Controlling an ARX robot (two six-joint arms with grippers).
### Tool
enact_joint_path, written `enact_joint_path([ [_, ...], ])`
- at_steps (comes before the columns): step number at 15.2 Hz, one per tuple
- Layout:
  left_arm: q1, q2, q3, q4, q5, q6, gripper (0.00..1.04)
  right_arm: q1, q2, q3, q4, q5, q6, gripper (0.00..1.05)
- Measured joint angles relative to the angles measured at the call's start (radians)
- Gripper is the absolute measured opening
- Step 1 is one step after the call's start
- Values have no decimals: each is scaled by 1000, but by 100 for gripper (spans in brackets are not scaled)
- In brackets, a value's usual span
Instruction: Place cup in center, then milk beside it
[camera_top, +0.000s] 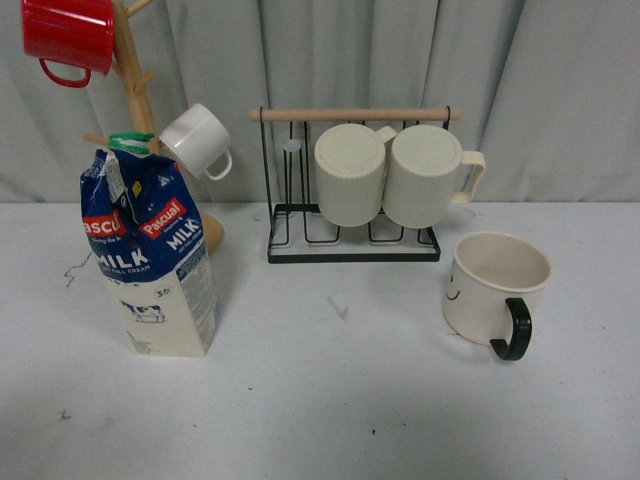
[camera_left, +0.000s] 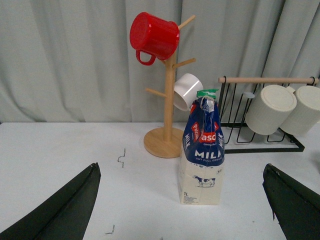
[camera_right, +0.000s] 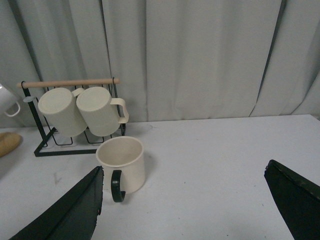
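Altogether three cups (camera_top: 495, 285), one milk (camera_top: 155, 265), two ribbed mugs (camera_top: 350, 175).

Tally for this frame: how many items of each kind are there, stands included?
Mugs and cups: 5 (red mug, small white cup, left ribbed mug, right ribbed mug, smiley mug)
Cartons: 1 (milk carton)
Stands: 2 (wooden mug tree, wire rack)
Total: 8

Upright cup (camera_right: 122, 161) on the table (camera_right: 215, 160) near a wire rack (camera_right: 70, 82) of two ribbed mugs (camera_right: 100, 112), fingers (camera_right: 65, 220) wide apart
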Motion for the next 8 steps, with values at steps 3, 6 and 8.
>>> enact_joint_path([
  [3, 0, 0, 0, 0, 0, 0, 98, 0, 0, 0, 0, 0, 0, 98],
  [6, 0, 0, 0, 0, 0, 0, 98, 0, 0, 0, 0, 0, 0, 98],
  [8, 0, 0, 0, 0, 0, 0, 98, 0, 0, 0, 0, 0, 0, 98],
])
